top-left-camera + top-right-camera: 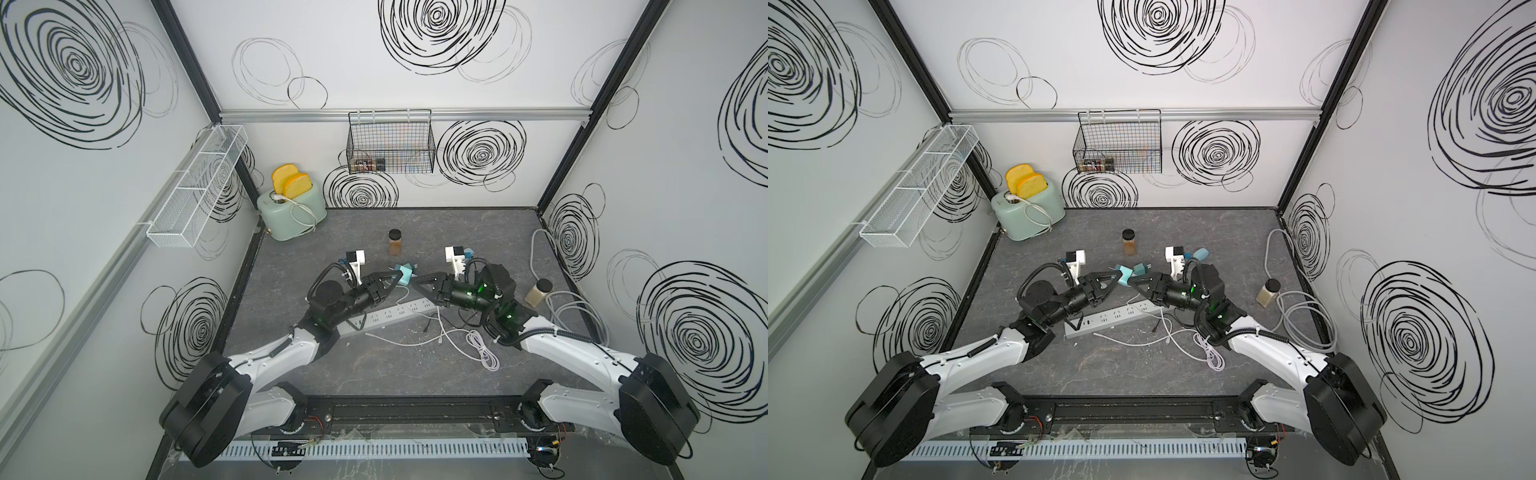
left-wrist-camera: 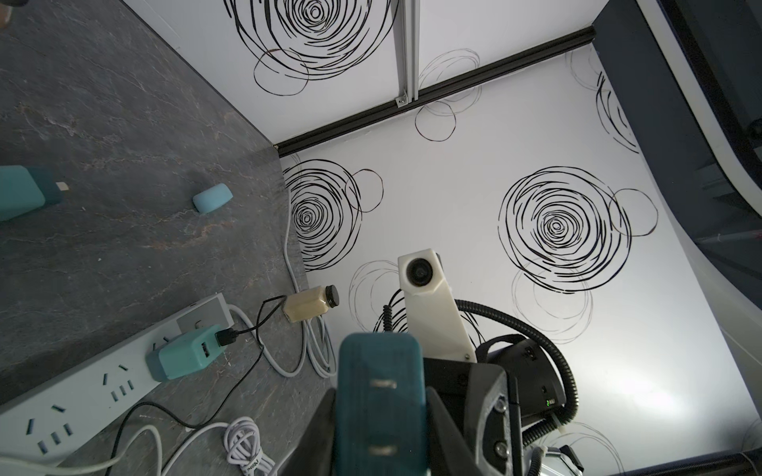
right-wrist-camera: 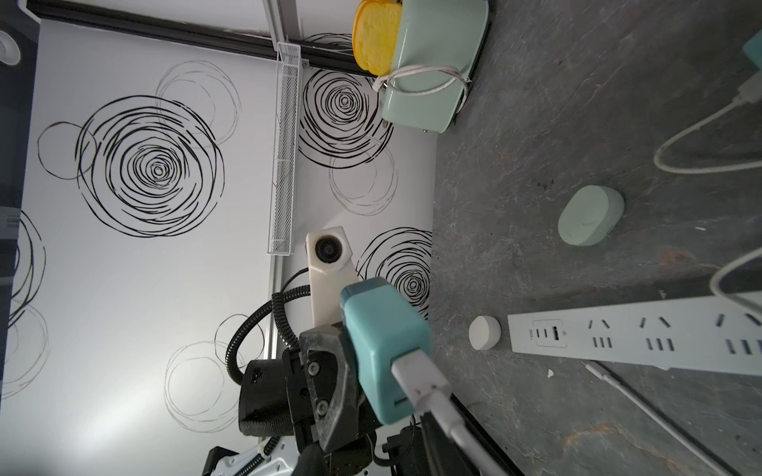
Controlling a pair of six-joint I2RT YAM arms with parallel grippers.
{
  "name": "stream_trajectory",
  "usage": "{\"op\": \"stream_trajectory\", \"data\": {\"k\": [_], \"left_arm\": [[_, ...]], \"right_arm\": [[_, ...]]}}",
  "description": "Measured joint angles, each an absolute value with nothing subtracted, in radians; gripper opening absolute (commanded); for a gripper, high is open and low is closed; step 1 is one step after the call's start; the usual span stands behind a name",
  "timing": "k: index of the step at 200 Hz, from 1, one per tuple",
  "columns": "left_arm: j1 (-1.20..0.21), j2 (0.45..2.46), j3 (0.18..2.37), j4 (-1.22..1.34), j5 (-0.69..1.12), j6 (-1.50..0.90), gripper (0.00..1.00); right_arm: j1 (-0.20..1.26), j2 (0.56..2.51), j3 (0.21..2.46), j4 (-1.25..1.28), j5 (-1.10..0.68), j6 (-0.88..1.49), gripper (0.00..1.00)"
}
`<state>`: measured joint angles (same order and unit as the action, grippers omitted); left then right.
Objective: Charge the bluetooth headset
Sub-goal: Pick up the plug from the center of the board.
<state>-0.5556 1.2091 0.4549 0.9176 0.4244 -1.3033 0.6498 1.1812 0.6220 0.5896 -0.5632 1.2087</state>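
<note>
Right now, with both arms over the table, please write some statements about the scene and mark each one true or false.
1. The left pincer grips a teal charger adapter. True.
2. The toaster is empty. False: two yellow bread slices stand in it.
3. A white cable is plugged into the held adapter. True.
4. The power strip has nothing plugged in. False: a second teal adapter with a black cable sits in it.

Mint toaster (image 1: pixel 286 230) with toast (image 1: pixel 291 183), brown jar (image 1: pixel 395 243), pale jar (image 1: pixel 538 292)
</note>
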Motion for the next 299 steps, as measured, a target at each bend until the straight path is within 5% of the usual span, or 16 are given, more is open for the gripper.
{"op": "stream_trajectory", "data": {"k": [228, 299], "left_arm": [[-0.596, 1.321, 0.447, 1.120, 0.408, -1.388, 0.16], [-0.593, 1.368, 0.471, 1.169, 0.426, -1.396, 0.28]], "right_arm": [[0.638, 1.288, 0.591, 0.818, -0.501, 1.253, 0.34], [0.583, 1.319, 0.602, 0.873, -0.586, 1.237, 0.08]]}}
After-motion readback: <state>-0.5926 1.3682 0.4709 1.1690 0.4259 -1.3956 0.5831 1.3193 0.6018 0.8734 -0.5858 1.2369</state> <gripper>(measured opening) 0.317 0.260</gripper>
